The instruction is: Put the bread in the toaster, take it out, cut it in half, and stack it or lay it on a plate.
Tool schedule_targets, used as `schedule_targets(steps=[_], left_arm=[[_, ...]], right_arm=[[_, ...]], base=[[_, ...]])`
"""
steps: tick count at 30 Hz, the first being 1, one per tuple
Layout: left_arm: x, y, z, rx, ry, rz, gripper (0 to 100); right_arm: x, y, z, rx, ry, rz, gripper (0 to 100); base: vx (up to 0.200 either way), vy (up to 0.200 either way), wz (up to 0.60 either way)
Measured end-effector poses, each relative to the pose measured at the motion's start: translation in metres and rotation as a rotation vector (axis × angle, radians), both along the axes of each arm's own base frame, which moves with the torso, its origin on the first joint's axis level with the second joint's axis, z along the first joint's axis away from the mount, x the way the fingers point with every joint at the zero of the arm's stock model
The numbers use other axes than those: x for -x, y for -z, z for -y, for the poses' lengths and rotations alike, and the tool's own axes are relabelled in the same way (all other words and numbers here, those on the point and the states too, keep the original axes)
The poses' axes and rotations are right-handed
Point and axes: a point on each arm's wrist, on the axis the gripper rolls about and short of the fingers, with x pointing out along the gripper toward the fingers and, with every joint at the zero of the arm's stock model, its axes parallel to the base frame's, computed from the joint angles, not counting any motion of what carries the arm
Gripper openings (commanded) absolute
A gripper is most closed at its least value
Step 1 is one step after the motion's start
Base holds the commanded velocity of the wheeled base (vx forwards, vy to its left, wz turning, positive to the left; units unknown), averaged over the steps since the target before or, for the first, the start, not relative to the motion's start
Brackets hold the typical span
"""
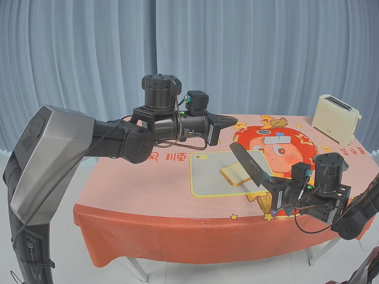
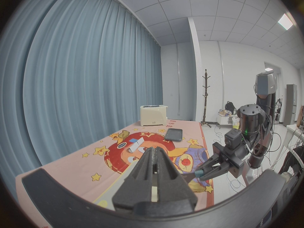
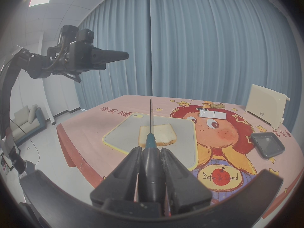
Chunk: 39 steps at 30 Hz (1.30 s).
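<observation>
Holding black-bladed kitchen knife (image 1: 248,163) clamped in right gripper (image 1: 276,193), blade angled above 1 square bread slice (image 1: 233,174) on grey yellow-rimmed cutting board (image 1: 205,176), probably lined up for halving. Hovering left gripper (image 1: 232,120), fingers together, high and clear of the cut.

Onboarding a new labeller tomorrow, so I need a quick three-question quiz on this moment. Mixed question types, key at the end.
1. True or false: the bread on the cutting board is already cut in two.
2. Which side holds the knife? A: the robot's left. B: the robot's right. C: neither.
3. Fill in: the toaster stands at the table's far ___ corner, by the robot's own sides.

Key
1. False: the slice is whole.
2. B: the right pincer is shut on the handle, with the blade over the slice.
3. right
</observation>
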Motion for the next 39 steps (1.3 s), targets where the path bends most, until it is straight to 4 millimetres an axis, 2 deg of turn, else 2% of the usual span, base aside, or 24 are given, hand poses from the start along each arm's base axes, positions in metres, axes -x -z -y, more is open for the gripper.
schedule_targets(steps=[5,10,19,31,39], left_arm=[[-0.013,-0.007,0.006,0.003,-0.008,0.007,0],[-0.025,0.002,0.010,-0.018,-0.012,-0.024,0],[-0.039,0.028,0.021,-0.028,-0.008,-0.039,0],[-0.045,0.062,0.038,-0.057,0.036,0.068,0],[-0.046,0.070,0.042,-0.053,0.028,0.070,0]], right_arm=[[0.001,-0.003,0.001,-0.003,0.001,0.002,0],[0.001,-0.003,0.001,0.000,0.000,0.001,0],[0.001,-0.001,-0.001,0.010,-0.011,-0.002,0],[0.001,0.005,-0.002,0.023,-0.013,-0.023,0],[0.000,0.006,-0.001,0.025,-0.009,-0.026,0]], base=[[0.000,0.000,0.00],[0.000,0.000,0.00],[0.000,0.000,0.00],[0.000,0.000,0.00],[0.000,0.000,0.00]])
